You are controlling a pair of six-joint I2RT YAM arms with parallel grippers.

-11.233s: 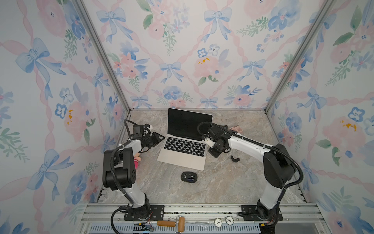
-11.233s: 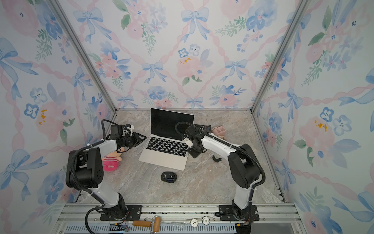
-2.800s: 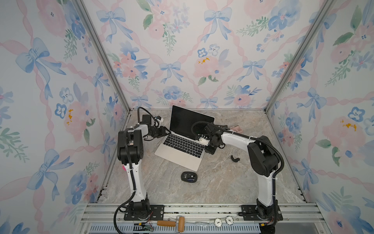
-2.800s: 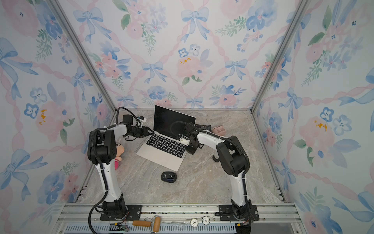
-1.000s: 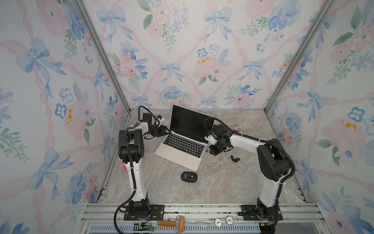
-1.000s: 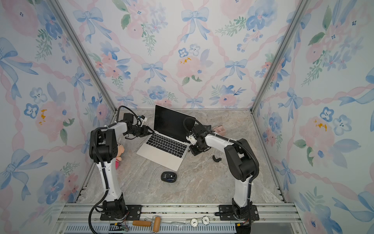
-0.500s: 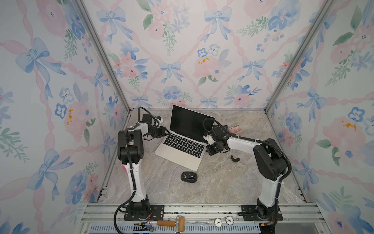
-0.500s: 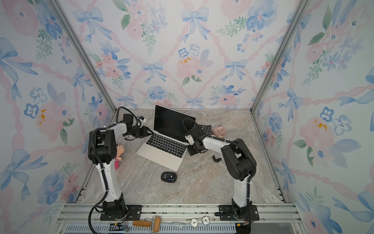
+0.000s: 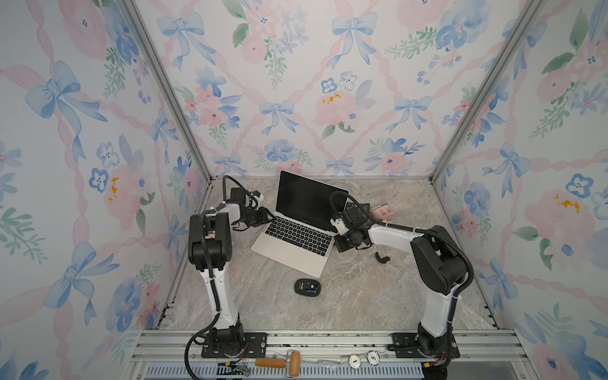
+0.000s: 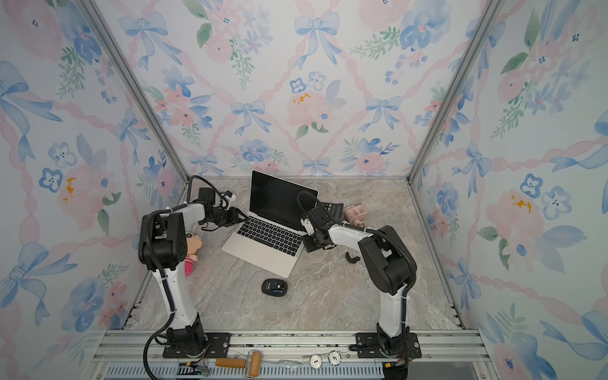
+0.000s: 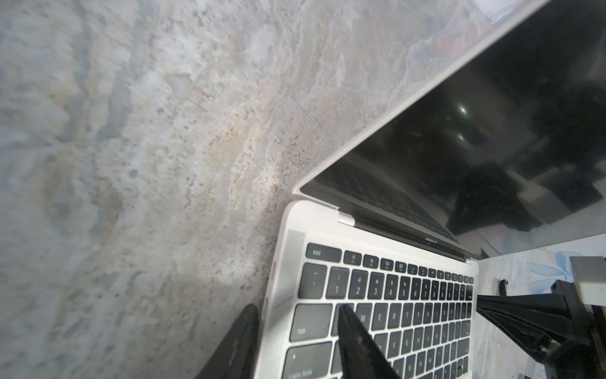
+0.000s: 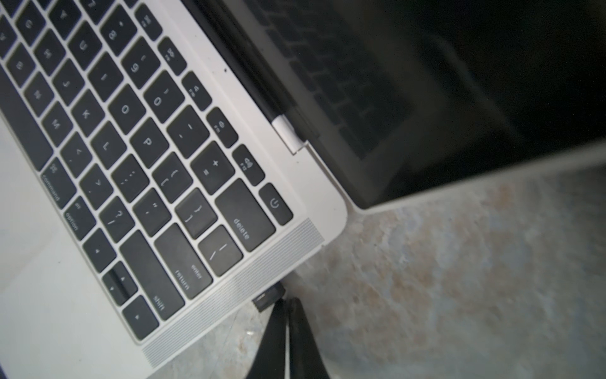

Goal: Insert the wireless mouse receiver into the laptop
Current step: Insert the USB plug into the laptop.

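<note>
Marble-look grey-beige tabletop [image 9: 362, 296], floral wallpaper walls around it. Slim pale silver-gold laptop [image 9: 289, 256] is sitting open at an angle toward the back. Tiny dark USB mouse receiver [image 12: 267, 295] is sticking out of its right edge beside the delete/backslash keys; can't tell how deep. There the right gripper [image 12: 287, 300] is resting fingers together, tips touching the stub's outer end. Opposite, the left gripper [image 11: 296, 308] is straddling the edge by the tab key, fingers apart. Black oval mouse [image 9: 307, 287] is lying in front of the laptop
</note>
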